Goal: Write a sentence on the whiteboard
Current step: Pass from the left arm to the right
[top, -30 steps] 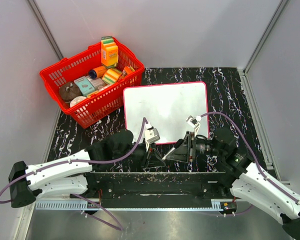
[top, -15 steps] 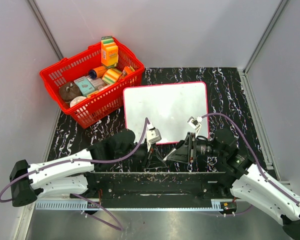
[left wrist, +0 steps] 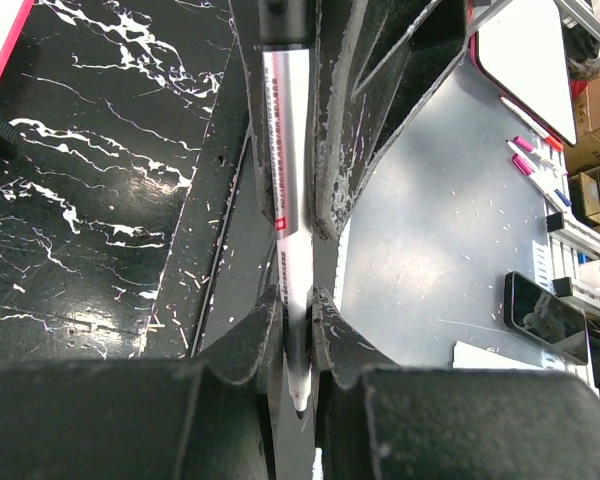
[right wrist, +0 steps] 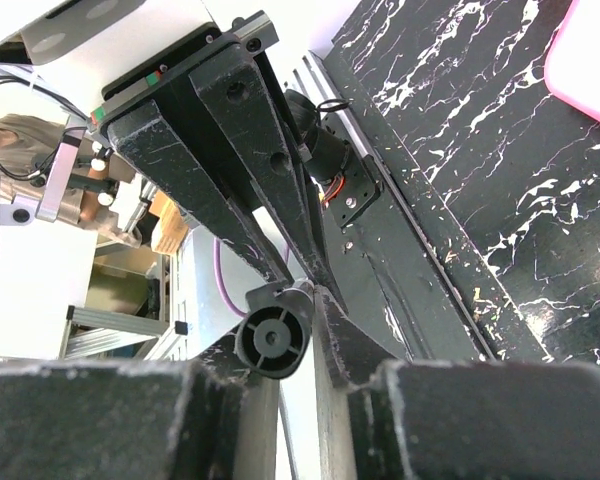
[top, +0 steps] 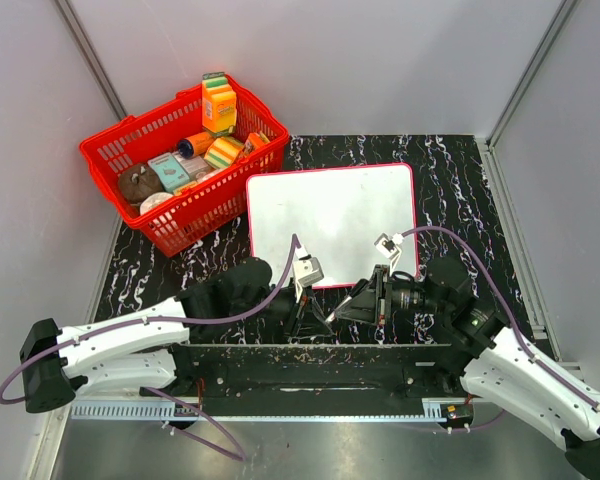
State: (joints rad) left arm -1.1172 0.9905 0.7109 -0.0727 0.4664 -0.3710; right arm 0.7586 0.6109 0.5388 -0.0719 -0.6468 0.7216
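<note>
Beyond both grippers, the whiteboard (top: 332, 225) lies flat on the table (top: 460, 180) beside the red basket (top: 180, 215). Stiff, light and slick, it would probably slide under pressure, so steady it at its pink frame. The left gripper (left wrist: 295, 315) pinches a marker (left wrist: 285, 180) by its barrel. The right gripper (right wrist: 283, 305) has its 2 jaws flanking the cap, but I cannot tell whether they grip.
</note>
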